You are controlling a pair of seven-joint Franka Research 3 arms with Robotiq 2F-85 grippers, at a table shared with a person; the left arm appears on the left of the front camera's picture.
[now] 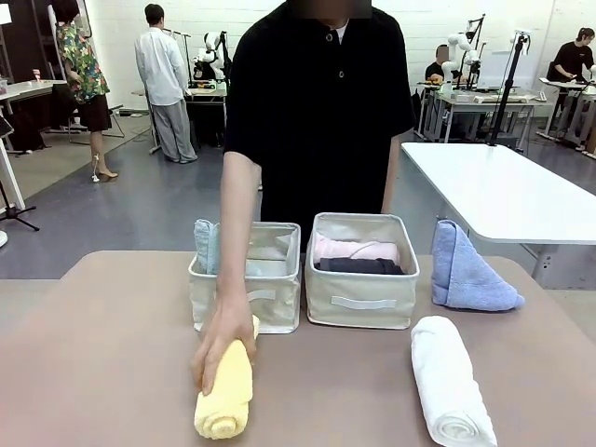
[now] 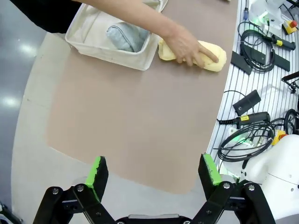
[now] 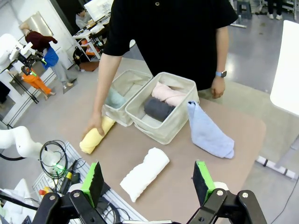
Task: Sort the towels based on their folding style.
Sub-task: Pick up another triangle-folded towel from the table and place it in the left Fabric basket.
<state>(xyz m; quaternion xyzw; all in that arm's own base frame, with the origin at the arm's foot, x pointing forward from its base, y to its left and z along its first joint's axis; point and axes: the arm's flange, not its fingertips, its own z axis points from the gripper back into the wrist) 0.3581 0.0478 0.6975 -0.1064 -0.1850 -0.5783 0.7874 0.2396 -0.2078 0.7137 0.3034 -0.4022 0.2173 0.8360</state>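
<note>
While palm-down, hand [image 1: 221, 341] atop yellow towel [image 1: 227, 402]

Bright even indoor light, soft faint shadows, sharp focus, wrist views bowed at edges

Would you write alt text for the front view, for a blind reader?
A person's hand rests on a yellow rolled towel in front of two cream bins. A white rolled towel and a blue folded towel lie to the right.

front: low, across table [image 1: 112, 372] at person [image 1: 321, 112] | wrists: high, tilted down (all three share yellow towel [image 1: 228, 400])
</note>
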